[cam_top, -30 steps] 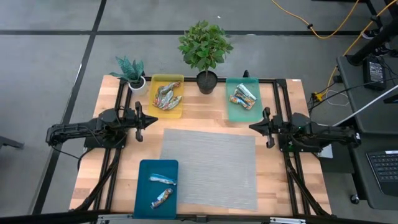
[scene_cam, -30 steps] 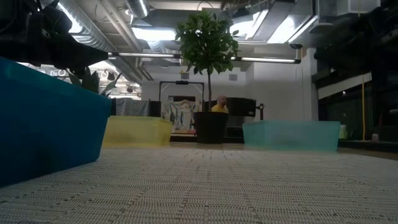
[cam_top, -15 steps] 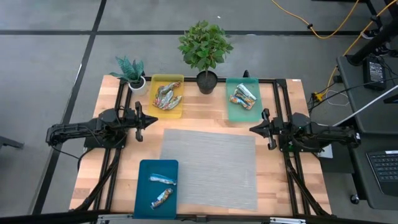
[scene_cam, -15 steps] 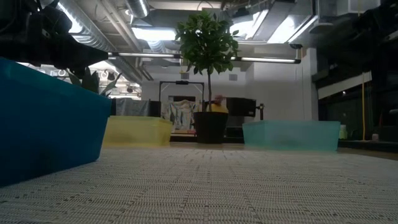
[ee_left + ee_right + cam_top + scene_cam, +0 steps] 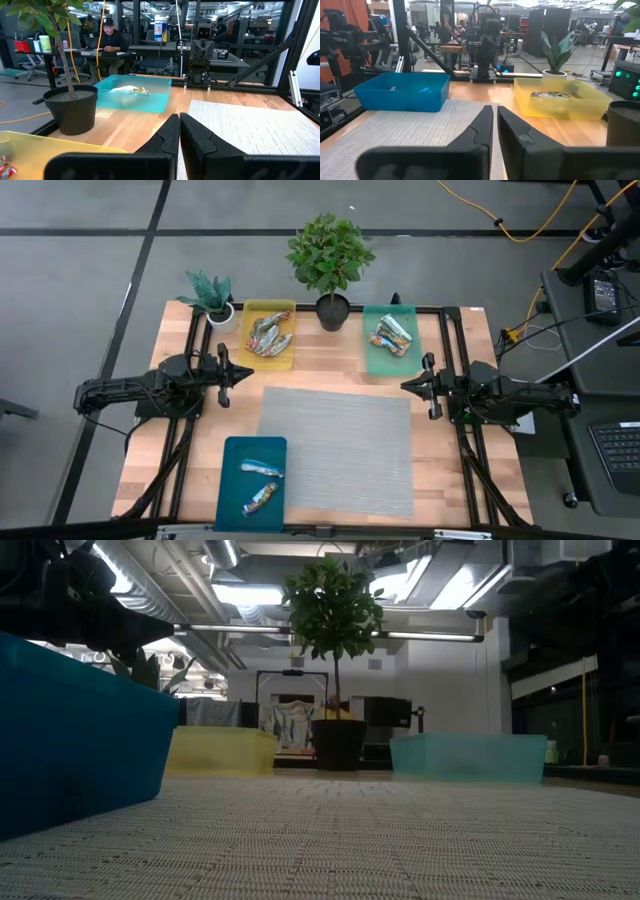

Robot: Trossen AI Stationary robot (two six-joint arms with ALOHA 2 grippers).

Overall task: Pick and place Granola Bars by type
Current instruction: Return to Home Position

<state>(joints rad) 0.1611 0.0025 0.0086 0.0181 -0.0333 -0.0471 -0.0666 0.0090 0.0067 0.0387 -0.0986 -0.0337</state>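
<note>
The granola bars lie in three trays: several in the yellow tray (image 5: 268,334) at the far left, several in the green tray (image 5: 389,337) at the far right, two in the blue tray (image 5: 251,481) at the near left. My left gripper (image 5: 250,373) is shut and empty at the mat's left edge. My right gripper (image 5: 403,386) is shut and empty at the mat's right edge. In the left wrist view the shut fingers (image 5: 178,131) point just right of the green tray (image 5: 132,93). In the right wrist view the shut fingers (image 5: 494,125) point between the blue tray (image 5: 402,91) and the yellow tray (image 5: 562,98).
A grey woven mat (image 5: 337,450) covers the table's middle. A tall potted plant (image 5: 330,265) stands at the far edge between the yellow and green trays, a small plant (image 5: 212,297) at the far left corner. A person (image 5: 107,37) sits in the room beyond.
</note>
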